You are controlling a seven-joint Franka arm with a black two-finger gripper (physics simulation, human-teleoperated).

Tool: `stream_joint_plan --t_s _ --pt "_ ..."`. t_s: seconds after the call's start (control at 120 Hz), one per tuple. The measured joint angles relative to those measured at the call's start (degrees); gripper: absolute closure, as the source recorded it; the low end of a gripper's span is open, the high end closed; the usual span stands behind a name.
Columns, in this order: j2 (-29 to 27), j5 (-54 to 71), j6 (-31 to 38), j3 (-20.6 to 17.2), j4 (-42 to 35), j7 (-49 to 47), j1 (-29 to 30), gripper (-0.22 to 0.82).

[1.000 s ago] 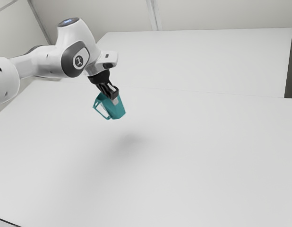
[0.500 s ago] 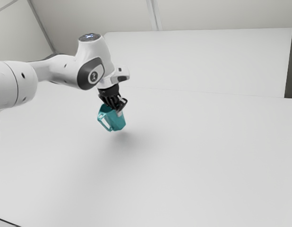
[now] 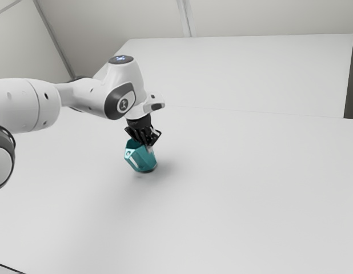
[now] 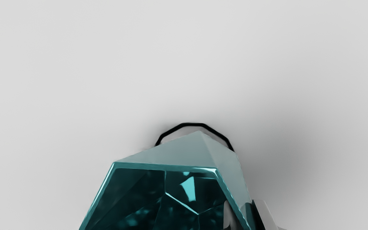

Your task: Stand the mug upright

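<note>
mug (image 3: 141, 160) leans, mouth up, nearer the worktop's (image 3: 251, 200) edge at the exterior view's left; the gripper (image 4: 244, 209) pinches its wall, nearly closed, one finger inside. let go while tilted, it could topple over its base rim.

The mug (image 4: 168, 198) looks like glazed ceramic or glass: hard, smooth and glossy, with sharp glints along its rim and inside its faceted walls. The table (image 3: 239, 194) is smooth and matt. The arm (image 3: 79, 97) has a smooth, plastic-looking shell with a soft sheen; the gripper (image 3: 149, 146) looks like darker plastic or metal.
</note>
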Motion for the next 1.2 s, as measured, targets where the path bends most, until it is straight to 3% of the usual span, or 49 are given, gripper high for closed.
stream_joint_plan --t_s 0.108,0.317,0.475,0.575,0.925,1.2 --pt "0.08 -0.33 0.2 0.01 0.03 -0.71 -0.12 0.68" --pt "-0.36 -1.08 0.39 0.01 0.14 -1.54 -0.58 0.28" --pt "-2.74 -1.32 -0.03 0.01 0.26 -1.85 -1.31 0.13" --pt "-4.17 -1.69 -1.82 -0.03 1.9 -1.89 -1.28 0.08" --pt "-4.41 -5.18 -15.67 1.25 19.54 1.77 1.69 0.02" --pt "-5.86 -4.59 -22.82 2.18 23.51 5.45 2.64 0.0"
